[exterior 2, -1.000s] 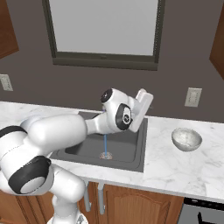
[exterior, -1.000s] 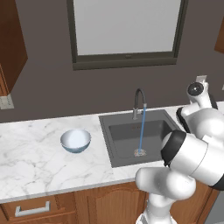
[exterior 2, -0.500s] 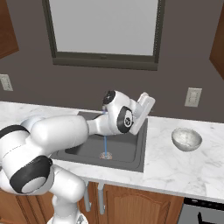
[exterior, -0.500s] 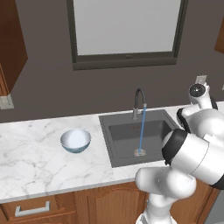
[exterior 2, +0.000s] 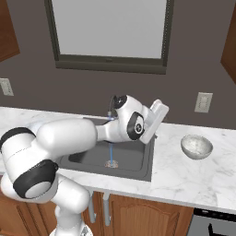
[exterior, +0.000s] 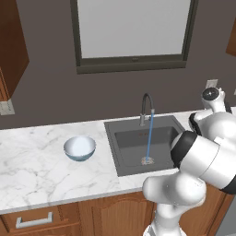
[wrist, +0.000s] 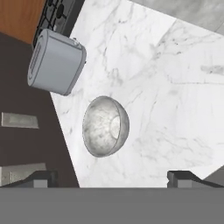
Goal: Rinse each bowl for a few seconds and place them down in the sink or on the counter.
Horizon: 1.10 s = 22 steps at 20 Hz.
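**Open gripper short of the speckled bowl, tap running**

The sink [exterior: 138, 143] sits in the counter [exterior: 37, 170] below the window [exterior: 133, 30]. Water [exterior: 150, 138] falls in a thin blue stream from the faucet [exterior: 146, 108] onto the drain [exterior: 147, 161].

The blue bowl [exterior: 79, 148] stands upright on the counter, well to the left of the sink and apart from its rim. The speckled bowl [exterior 2: 197, 146] stands upright on the counter on the other side of the sink, also clear of the rim, below a wall outlet [exterior 2: 203, 102].

The arm reaches across the sink, its hand at the sink's right edge, turned toward the speckled bowl. In the hand view the gripper [wrist: 112, 177] has its jaws spread wide with nothing between them; the speckled bowl lies ahead of the fingertips [wrist: 181, 176], not touching them. Beyond that bowl, further from the sink, a grey toaster [wrist: 56, 62] stands on the counter beside a stove [wrist: 59, 13].
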### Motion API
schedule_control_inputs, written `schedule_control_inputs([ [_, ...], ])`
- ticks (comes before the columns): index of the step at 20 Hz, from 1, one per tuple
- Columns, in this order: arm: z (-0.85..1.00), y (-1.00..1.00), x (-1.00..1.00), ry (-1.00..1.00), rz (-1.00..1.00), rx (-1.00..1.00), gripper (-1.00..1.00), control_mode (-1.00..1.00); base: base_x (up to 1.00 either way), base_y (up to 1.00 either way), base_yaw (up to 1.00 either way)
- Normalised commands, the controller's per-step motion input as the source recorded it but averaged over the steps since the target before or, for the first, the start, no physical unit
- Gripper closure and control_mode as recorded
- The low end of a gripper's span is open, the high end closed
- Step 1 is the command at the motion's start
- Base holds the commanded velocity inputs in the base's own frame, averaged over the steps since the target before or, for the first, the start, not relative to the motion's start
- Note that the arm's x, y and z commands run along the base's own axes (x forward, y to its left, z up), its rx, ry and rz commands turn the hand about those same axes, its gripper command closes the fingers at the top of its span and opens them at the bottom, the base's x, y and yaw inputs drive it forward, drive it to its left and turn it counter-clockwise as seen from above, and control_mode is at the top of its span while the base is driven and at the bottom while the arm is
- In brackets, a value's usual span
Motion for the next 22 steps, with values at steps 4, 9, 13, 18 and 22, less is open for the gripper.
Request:
schedule_control_inputs([
  [4, -0.23, -0.07, 0.05, 0.00, -0.06, 0.00, -1.00, -1.00, 0.00, 0.00, 0.00],
  [9, -0.21, -0.06, 0.06, 0.00, -0.04, 0.00, -1.00, -1.00, 0.00, 0.00, 0.00],
  [13, -0.20, -0.06, 0.05, 0.00, -0.03, 0.00, -1.00, -1.00, 0.00, 0.00, 0.00],
  [18, -0.19, -0.01, 0.03, 0.00, -0.01, 0.00, -1.00, -1.00, 0.00, 0.00, 0.00],
  [22, -0.19, -0.01, 0.02, -0.02, 0.00, 0.00, -1.00, -1.00, 0.00, 0.00, 0.00],
])
